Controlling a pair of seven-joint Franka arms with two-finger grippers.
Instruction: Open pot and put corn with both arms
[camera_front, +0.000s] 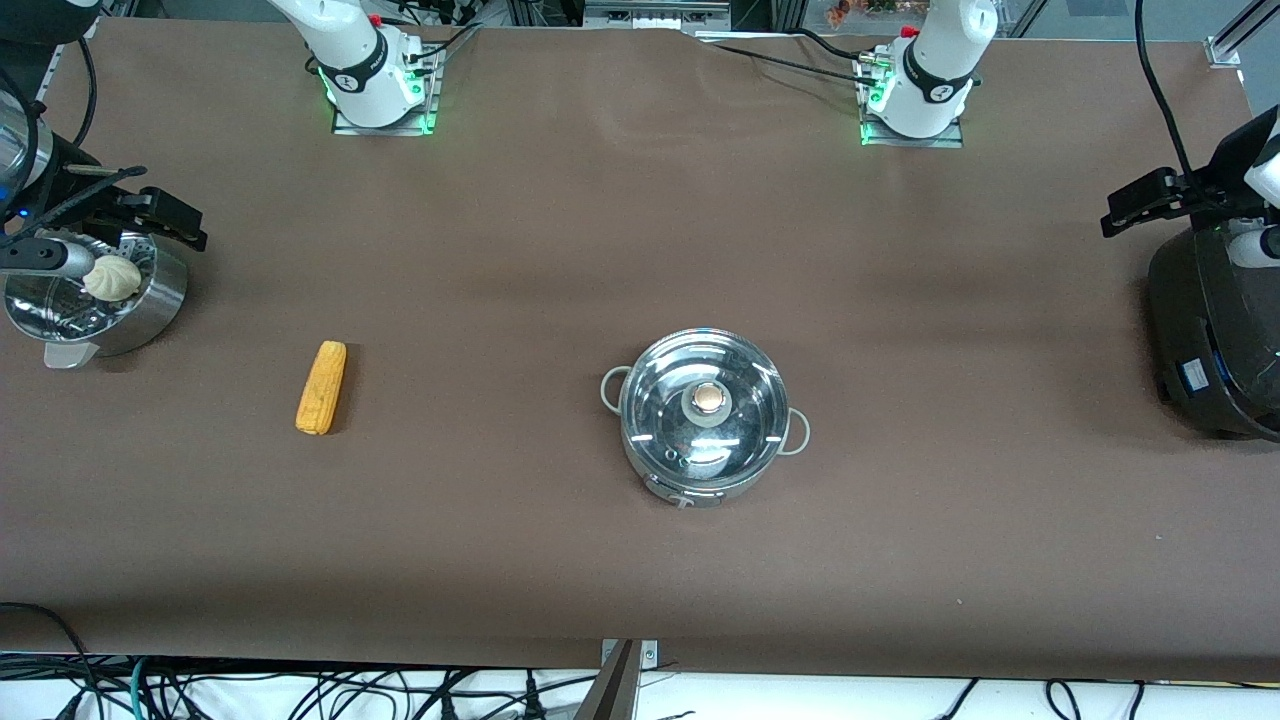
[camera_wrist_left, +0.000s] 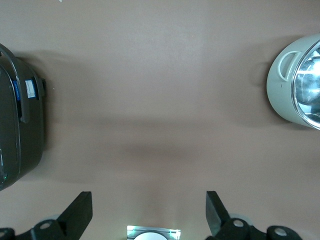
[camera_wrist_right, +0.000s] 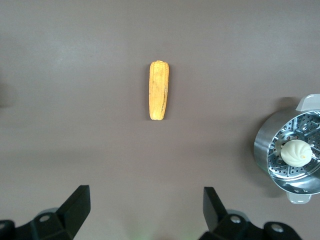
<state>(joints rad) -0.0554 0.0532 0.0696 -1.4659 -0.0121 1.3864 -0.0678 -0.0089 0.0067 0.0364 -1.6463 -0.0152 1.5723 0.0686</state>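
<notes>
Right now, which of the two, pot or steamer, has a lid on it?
The pot at the table's middle, under a glass lid; the steamer stands open, showing a bun.

I see a plain brown table, matte and unpatterned. The corn is yellow-orange with fine lengthwise rows. The pot is soft whitish grey-green with pale loop handles, a clear glass lid and a coppery knob. My left gripper and right gripper are black. Below the right one, a silvery steamer holds a creamy white bun. Below the left one sits a glossy black cooker.
</notes>
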